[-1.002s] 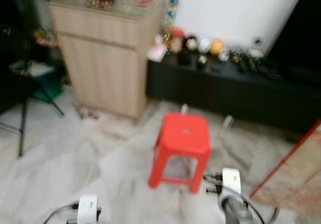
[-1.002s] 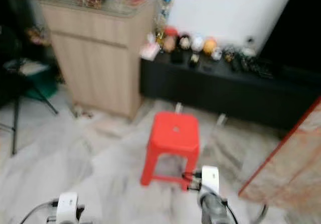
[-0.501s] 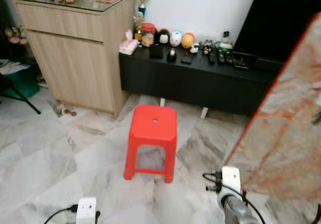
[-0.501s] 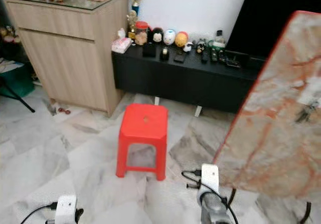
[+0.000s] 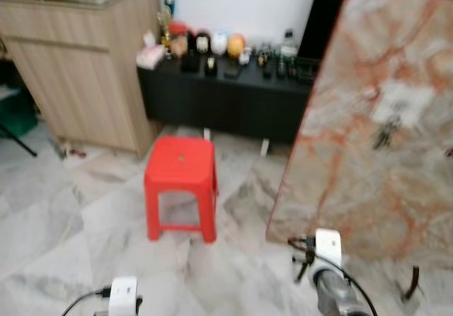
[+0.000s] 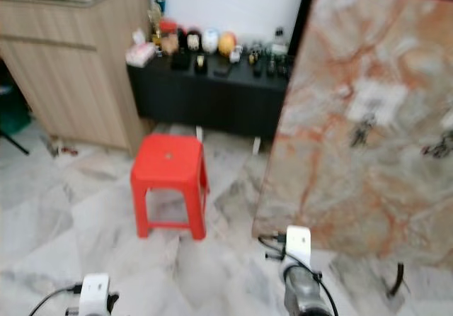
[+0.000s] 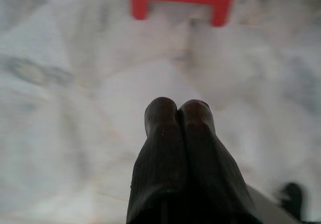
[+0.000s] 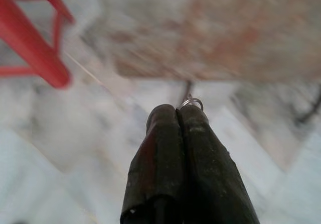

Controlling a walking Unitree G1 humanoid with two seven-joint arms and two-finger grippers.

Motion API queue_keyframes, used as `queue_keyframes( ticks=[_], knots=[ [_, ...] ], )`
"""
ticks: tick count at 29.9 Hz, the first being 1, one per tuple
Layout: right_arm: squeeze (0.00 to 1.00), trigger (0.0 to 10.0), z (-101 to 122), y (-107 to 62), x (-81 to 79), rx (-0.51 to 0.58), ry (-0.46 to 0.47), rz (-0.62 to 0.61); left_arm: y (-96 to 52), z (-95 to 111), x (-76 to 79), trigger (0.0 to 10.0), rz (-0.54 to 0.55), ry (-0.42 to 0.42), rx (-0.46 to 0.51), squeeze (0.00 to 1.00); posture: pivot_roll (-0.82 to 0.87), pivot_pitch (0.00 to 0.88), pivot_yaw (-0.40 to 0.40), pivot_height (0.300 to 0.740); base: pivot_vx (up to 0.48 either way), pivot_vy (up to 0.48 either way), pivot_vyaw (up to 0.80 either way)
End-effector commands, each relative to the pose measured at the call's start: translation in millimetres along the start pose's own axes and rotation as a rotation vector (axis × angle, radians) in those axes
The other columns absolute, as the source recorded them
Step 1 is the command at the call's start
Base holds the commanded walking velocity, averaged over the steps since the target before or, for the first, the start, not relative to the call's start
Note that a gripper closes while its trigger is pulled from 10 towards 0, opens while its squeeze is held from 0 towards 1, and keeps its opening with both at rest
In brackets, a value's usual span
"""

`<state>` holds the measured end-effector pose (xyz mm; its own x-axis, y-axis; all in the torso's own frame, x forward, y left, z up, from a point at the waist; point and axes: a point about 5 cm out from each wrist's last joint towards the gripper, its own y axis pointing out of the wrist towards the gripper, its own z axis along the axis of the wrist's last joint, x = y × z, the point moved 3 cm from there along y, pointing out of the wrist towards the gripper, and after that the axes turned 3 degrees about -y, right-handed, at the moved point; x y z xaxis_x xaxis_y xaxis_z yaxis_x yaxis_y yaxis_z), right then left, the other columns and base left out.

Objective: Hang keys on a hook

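Pinching a key ring (image 8: 191, 102), the right claw (image 8: 179, 114) is clamped; left claw (image 7: 178, 108) together.

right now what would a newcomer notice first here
The bright red plastic stool stands out on the pale marble floor, ahead and to the robot's left. To the right looms a large marble-patterned board veined in orange, with dark key bunches hanging on it. The right gripper pinches a small metal key ring at its tips.

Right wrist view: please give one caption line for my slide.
Right claw shut on a key ring, above marble floor, near a red stool.
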<state>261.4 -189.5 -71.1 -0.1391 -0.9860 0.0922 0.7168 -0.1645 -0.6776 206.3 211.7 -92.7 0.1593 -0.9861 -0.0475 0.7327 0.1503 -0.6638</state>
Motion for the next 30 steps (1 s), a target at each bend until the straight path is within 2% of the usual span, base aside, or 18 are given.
queue_keyframes(
  ticks=[1, 10, 16, 21, 30],
  knots=[
    [0.00, 10.0, 9.4, 1.7, -0.7, 0.023, 0.011, -0.004, -2.0, -6.4, -2.6, 10.0, 0.009, -0.002, -0.021, 0.00, 0.19, 0.000, -0.068, 0.740, 0.000, -0.405, 0.00],
    [0.00, 10.0, 10.1, 2.1, 2.0, 0.019, 0.006, -0.018, -1.2, -5.1, -0.6, 10.0, 0.002, 0.003, -0.021, 0.00, 0.18, 0.000, -0.064, 0.740, 0.000, -0.408, 0.00],
    [0.00, 10.0, 15.6, 3.3, 7.7, 0.029, 0.012, -0.030, 0.6, -1.5, 7.2, 10.0, -0.023, 0.026, -0.016, 0.00, 0.19, 0.000, -0.077, 0.740, 0.000, -0.404, 0.00],
    [0.00, 10.0, 14.4, 3.2, 6.7, 0.024, 0.012, -0.029, -0.2, -2.8, 0.6, 10.0, -0.001, 0.014, -0.017, 0.00, 0.19, 0.000, -0.083, 0.740, 0.000, -0.405, 0.00],
    [0.00, 10.0, 16.1, 3.4, 6.2, 0.029, 0.023, -0.032, 0.1, -1.9, -1.0, 10.0, 0.000, 0.017, -0.016, 0.00, 0.19, 0.000, -0.072, 0.740, 0.000, -0.404, 0.00]
  ],
)
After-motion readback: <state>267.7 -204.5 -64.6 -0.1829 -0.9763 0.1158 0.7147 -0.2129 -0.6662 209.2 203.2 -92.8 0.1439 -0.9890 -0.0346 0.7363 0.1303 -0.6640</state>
